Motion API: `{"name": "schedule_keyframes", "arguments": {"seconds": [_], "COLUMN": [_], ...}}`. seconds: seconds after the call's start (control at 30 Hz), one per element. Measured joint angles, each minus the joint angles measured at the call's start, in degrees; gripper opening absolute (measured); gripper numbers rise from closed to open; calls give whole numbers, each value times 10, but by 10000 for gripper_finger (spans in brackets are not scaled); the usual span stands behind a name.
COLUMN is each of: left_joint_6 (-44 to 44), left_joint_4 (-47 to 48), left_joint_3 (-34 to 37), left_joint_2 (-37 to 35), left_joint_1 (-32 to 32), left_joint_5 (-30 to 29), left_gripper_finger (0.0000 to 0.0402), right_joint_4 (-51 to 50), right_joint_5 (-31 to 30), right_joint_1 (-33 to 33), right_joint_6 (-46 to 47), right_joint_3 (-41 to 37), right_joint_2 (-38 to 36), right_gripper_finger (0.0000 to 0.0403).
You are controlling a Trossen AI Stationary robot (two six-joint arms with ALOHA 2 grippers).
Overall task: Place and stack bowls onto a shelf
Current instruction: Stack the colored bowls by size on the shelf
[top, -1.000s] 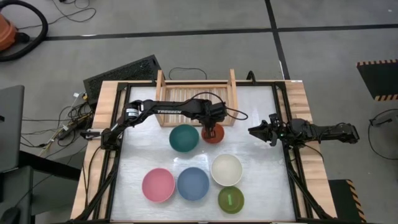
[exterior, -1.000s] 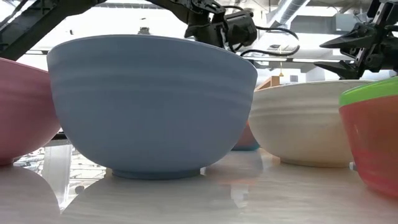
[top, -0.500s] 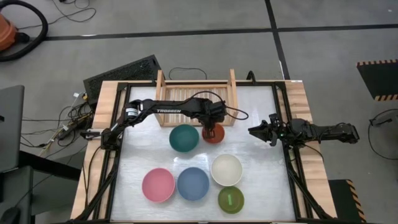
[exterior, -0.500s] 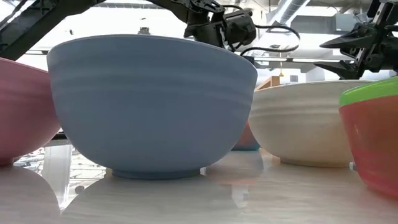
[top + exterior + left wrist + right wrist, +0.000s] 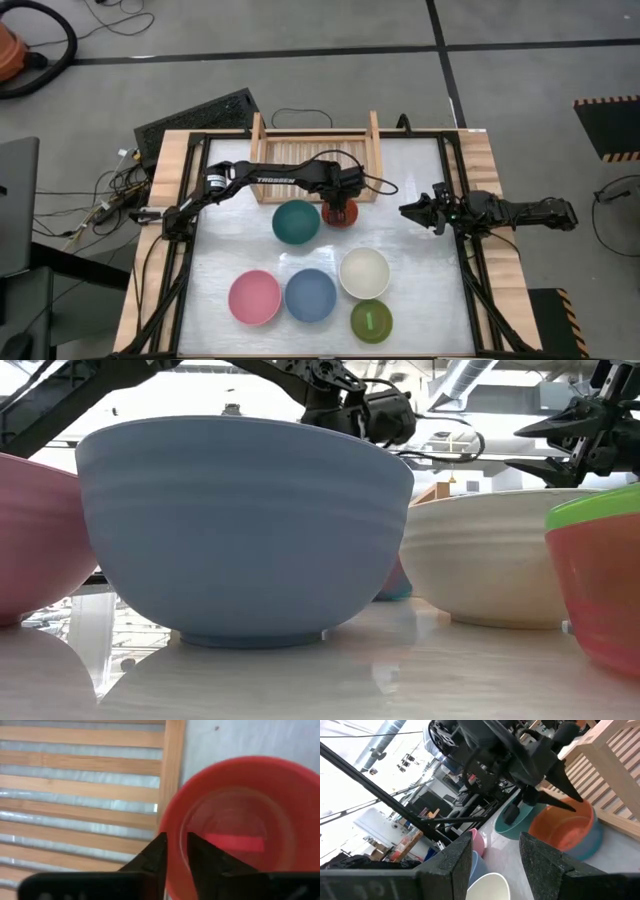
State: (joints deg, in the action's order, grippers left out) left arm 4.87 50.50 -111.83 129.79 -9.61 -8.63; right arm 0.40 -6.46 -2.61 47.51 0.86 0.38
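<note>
The small red-orange bowl [image 5: 342, 214] [image 5: 240, 835] sits just in front of the light wooden shelf [image 5: 315, 150] [image 5: 75, 795]. My left gripper [image 5: 340, 205] [image 5: 176, 851] reaches over the teal bowl's far side and is partly open around the red-orange bowl's rim. The right wrist view shows that bowl [image 5: 565, 827] under the left fingers, beside the teal bowl [image 5: 512, 817]. My right gripper [image 5: 408, 210] [image 5: 495, 865] waits open near the table's right edge, touching nothing. My left gripper loosely straddles the red-orange bowl's rim [image 5: 170, 827] on the side nearest the shelf, one finger [image 5: 202, 852] inside the bowl and one finger [image 5: 156, 854] outside. The fingers come from above, pointing down. The bowl rests on the table below them, and its rim overlaps the shelf's front board.
The teal bowl [image 5: 296, 221] stands left of the red-orange bowl. Nearer the front stand the pink [image 5: 254, 297], blue [image 5: 311, 295], cream-white [image 5: 364, 273] and olive-green [image 5: 371, 321] bowls. The shelf's slatted base [image 5: 310, 160] is bare between its side boards.
My left gripper, shut before, has opened a little at the red-orange bowl's rim.
</note>
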Motion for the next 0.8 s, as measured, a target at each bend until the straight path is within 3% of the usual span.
{"name": "schedule_keyframes", "arguments": {"seconds": [0.17,0.3,0.53,0.63,0.8], "left_joint_6": [2,0,0,29,50], "left_joint_4": [-1,-2,-6,-9,-10], "left_joint_3": [-7,-7,-5,-5,-5], "left_joint_2": [0,0,0,-1,-1], "left_joint_1": [0,0,0,0,0], "left_joint_5": [-9,-19,-26,2,20], "left_gripper_finger": [13,2,0,4,51], "right_joint_4": [0,0,0,0,0], "right_joint_5": [0,0,0,0,0], "right_joint_1": [0,0,0,0,0], "right_joint_6": [-4,-5,-6,-9,-10], "right_joint_3": [0,0,0,0,0], "right_joint_2": [0,0,0,0,0], "right_gripper_finger": [189,189,189,189,189]}}
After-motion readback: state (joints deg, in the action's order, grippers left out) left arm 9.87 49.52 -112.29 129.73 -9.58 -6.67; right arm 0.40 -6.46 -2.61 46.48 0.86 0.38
